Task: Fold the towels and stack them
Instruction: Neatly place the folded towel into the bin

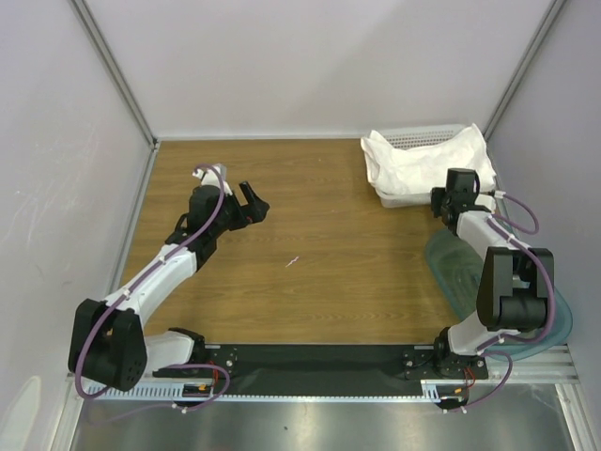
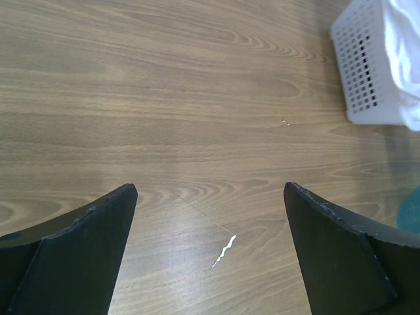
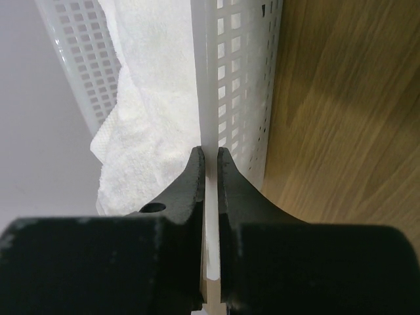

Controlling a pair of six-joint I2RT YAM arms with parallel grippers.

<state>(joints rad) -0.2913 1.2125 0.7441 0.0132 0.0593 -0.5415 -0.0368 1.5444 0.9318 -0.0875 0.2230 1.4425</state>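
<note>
A large white towel (image 1: 424,158) lies heaped in the white perforated basket (image 1: 392,198) at the back right, spilling over its edges. My right gripper (image 1: 451,201) is at the basket's near edge, around its middle. In the right wrist view this gripper (image 3: 210,152) is shut on the basket's thin white rim (image 3: 205,79), with the towel (image 3: 147,131) just left of the jaws. My left gripper (image 1: 252,202) hovers over the bare wood at the left middle, and its fingers (image 2: 79,236) stand wide open with nothing between them. No other towel is visible.
The basket (image 2: 364,72) and towel (image 2: 403,59) show at the far right of the left wrist view. A small white scrap (image 1: 293,261) lies mid-table. A rounded grey-green patch with a teal edge (image 1: 453,271) lies under the right arm. Walls enclose three sides.
</note>
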